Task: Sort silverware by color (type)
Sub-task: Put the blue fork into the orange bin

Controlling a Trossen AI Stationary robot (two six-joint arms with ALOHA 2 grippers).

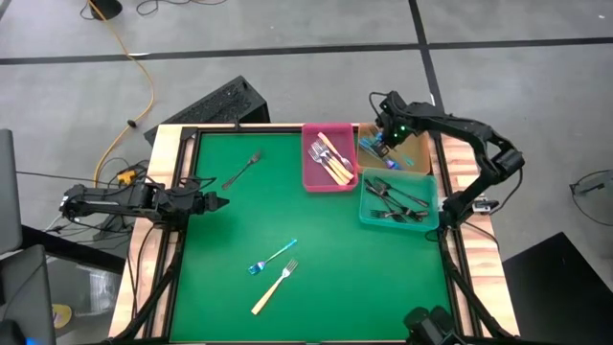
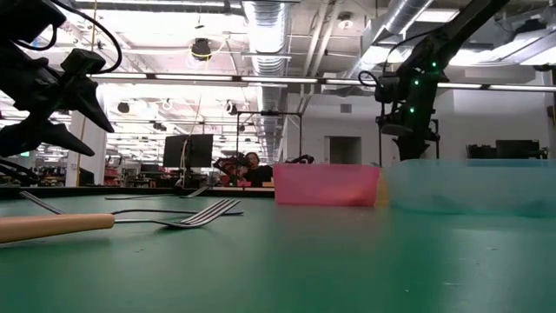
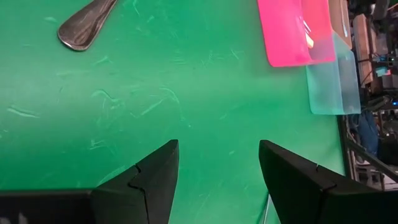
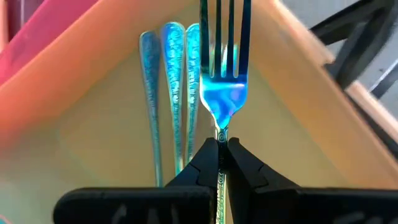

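Iridescent blue metal fork [image 4: 222, 93] is hanging clenched in the right hand [image 4: 220, 163] above the tan tray [image 4: 106, 143], to join similar forks; the left hand [image 3: 217, 167] is waiting released over the green tabletop [image 1: 239, 230].

The worktop [image 1: 239, 225] is covered in a matt green mat, lightly scuffed, inside a pale wood frame [image 1: 161, 153]. The blue fork [image 4: 225, 74] clamped in the right pincer [image 4: 222, 146] is polished metal with an iridescent sheen. The fork near the front edge [image 1: 276, 286] has a shiny metal head and a smooth tan handle that looks like wood. The pink bin [image 1: 330, 177] and teal bin [image 1: 369, 213] look like translucent, frosted plastic. The dark forks [image 1: 395, 199] have a dull metallic gloss.
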